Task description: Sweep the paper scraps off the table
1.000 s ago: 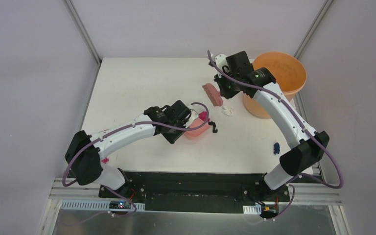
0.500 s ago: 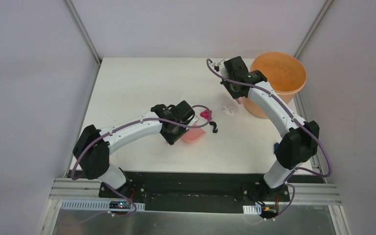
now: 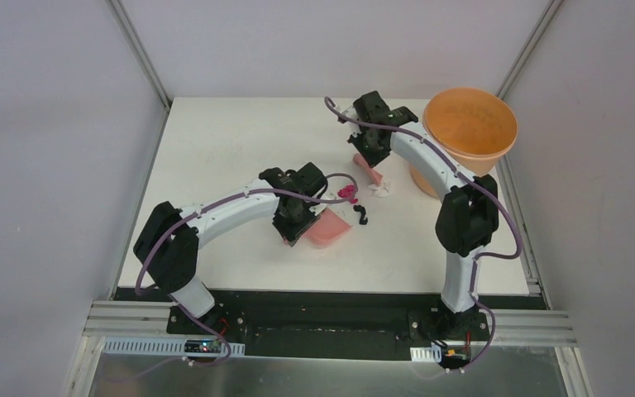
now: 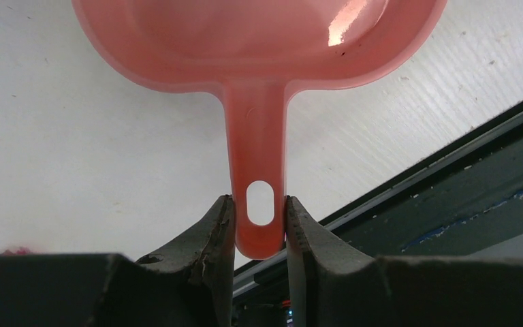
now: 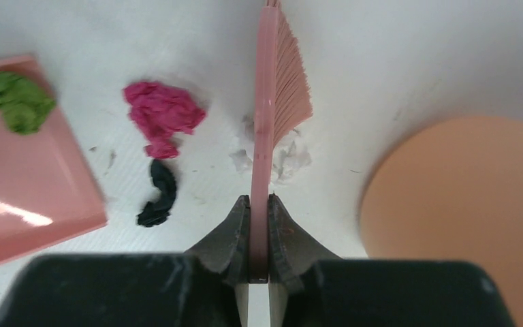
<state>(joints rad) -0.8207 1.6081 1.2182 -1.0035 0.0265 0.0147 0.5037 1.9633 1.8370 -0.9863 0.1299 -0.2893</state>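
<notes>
The right gripper (image 5: 259, 199) is clamped tight on the brush (image 5: 282, 75). A white scrap (image 5: 291, 158) lies at its bristles, with a magenta scrap (image 5: 162, 116) and a black scrap (image 5: 158, 194) just left of it on the table (image 5: 395, 61). The left gripper (image 4: 259, 204) pinches the dustpan (image 4: 259, 41) by its handle, with the pan straight ahead of it. A green scrap (image 5: 13, 101) lies in the pan.

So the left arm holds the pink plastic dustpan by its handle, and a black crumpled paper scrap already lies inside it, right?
Not quite: the right wrist view shows the green crumpled paper scrap inside the pink plastic dustpan; the black crumpled scrap lies on the white table beside it. The left gripper does hold the handle.
</notes>
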